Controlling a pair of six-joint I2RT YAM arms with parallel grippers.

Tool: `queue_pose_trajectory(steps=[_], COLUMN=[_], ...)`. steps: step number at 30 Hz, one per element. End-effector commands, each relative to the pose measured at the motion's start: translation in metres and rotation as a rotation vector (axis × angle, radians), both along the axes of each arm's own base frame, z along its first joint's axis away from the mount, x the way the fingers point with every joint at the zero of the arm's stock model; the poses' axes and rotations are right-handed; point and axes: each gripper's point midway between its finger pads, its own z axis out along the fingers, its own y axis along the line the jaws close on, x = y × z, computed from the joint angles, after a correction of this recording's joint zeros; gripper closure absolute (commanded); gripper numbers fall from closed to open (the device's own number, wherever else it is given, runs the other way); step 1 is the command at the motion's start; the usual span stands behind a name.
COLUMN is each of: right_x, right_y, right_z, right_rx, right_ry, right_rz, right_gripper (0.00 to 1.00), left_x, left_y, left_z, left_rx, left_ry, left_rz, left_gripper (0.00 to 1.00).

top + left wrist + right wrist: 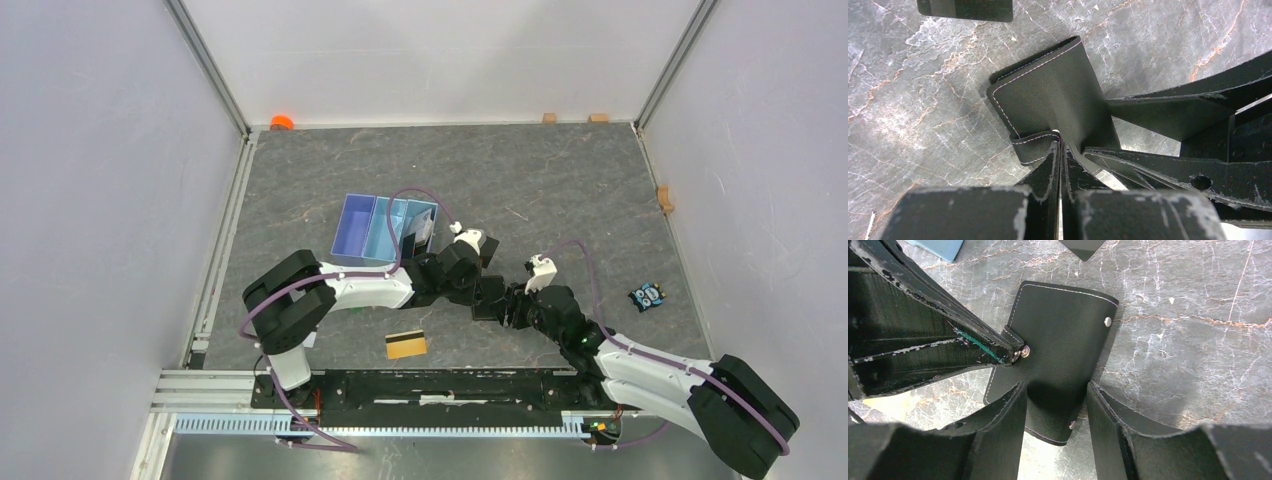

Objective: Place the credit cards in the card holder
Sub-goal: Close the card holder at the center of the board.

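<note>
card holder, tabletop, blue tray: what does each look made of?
card holder: black leather or faux leather by the look, matte with a fine grain; light stitching along the edges, shiny metal snap studs.
tabletop: grey stone look with white and rust veins, slight sheen; real stone or a printed laminate, cannot tell.
blue tray: probably moulded plastic; light blue with one violet-blue compartment, smooth thin walls.

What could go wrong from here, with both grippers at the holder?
1. The left gripper pinches only the holder's tab; the tab may slip free.
2. The right gripper grips the holder between its fingers; closing further may press it shut or push it.
3. Both grippers sit very close and might collide.
</note>
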Motion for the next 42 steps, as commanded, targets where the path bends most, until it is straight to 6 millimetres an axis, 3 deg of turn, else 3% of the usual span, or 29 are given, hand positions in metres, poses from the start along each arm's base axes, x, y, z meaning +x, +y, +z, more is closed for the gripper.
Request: queue_pose_trajectory(steps=[1,9,42], right_x=[-0.02,-0.02,-0.022], right_y=[-0.017,-0.017,-0.017], right_z=[-0.032,-0.033,-0.036], right_rx=[-0.09,-0.091,-0.1], right_ry=[0.103,0.104,0.118], right_rz=[0.004,0.004,0.012], right_gripper=[0.47,0.47,0.48], left_x=[0.007,0.017,0.023], left_y=[-0.007,0.004,-0.003], left_z=[0.004,0.002,-0.007], left_rx=[-0.017,0.022,0.026], left_ry=[-0.014,-0.058,-0.076], left_rz=[0.018,0.069,0.06], left_gripper=[0.98,0.98,0.98])
